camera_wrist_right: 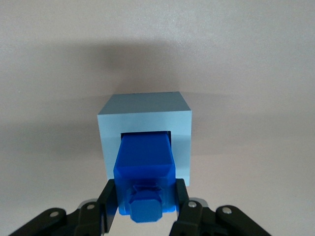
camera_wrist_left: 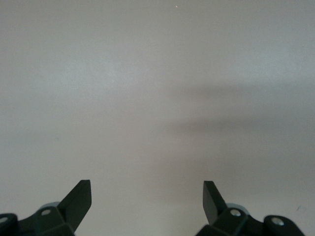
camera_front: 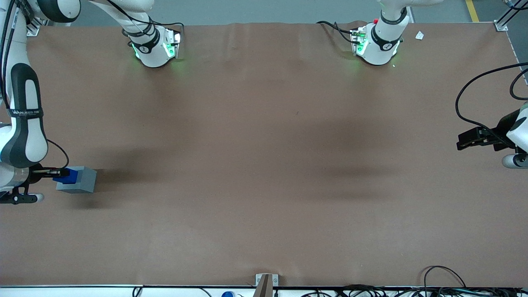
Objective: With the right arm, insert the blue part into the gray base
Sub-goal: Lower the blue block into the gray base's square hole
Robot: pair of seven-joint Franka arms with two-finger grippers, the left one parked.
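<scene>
Gripping blue part (camera_wrist_right: 145, 169), claw (camera_wrist_right: 145, 202) at gray base (camera_wrist_right: 144, 114) socket.

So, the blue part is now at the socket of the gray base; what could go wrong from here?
1. The pincer holds the blue part only partly inside the gray base; opening now may leave it unseated.
2. The gray base sits loose on the table, so pushing could slide it.
3. The blue part may be slightly tilted, so it might jam.
</scene>
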